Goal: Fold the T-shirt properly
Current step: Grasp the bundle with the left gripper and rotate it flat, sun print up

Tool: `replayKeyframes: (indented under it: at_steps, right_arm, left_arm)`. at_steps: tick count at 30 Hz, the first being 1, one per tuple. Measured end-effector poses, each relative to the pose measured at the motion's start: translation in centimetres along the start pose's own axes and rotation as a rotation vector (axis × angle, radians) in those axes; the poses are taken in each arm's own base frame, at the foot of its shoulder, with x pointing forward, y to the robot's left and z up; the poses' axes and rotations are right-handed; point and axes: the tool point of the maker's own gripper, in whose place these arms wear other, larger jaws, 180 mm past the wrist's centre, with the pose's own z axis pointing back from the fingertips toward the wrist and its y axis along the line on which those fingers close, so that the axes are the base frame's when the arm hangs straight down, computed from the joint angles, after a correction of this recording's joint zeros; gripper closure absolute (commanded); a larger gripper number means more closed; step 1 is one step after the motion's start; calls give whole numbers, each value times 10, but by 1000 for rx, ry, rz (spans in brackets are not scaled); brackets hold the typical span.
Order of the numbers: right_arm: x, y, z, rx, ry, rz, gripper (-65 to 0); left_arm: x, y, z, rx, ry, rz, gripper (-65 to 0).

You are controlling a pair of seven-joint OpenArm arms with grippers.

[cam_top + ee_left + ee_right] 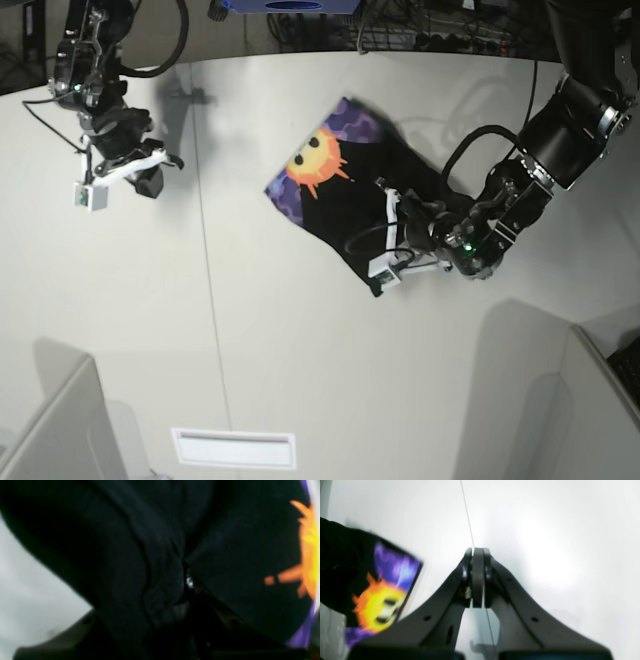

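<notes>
The T-shirt (340,200) lies partly folded in the middle of the table, black with an orange-yellow sun face and purple print facing up at its far left corner. My left gripper (388,250) is low at the shirt's near right edge. In the left wrist view black cloth (237,555) fills the frame and bunches into the jaws of the left gripper (186,580), which is shut on it. My right gripper (150,175) hovers far to the left, away from the shirt. Its fingers (477,552) are pressed together with nothing between them, and the printed corner of the T-shirt (380,600) shows beside them.
The white table (250,340) has a thin seam (210,300) running front to back, left of the shirt. A white flat slot plate (233,448) sits near the front edge. Grey partitions (60,430) stand at both front corners. Cables (420,30) lie along the back.
</notes>
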Motion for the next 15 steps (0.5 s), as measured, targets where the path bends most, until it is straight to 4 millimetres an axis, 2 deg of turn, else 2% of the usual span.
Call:
replayKeyframes:
  at_steps: [5, 9, 12, 15]
  right_arm:
    - [-1, -1, 1, -3, 2, -2, 0]
    - [-9, -3, 2, -9, 22, -9, 0]
    - [-8, -5, 3, -12, 20, -5, 0]
    - [-8, -4, 3, -10, 20, -6, 0]
  left_arm:
    - [11, -5, -3, 209, 81, -420, 0]
    - [22, -13, -9, 293, 30, -578, 0]
    - [29, -26, -16, 286, -28, -747, 0]
    - [31, -32, -20, 298, -36, -828, 0]
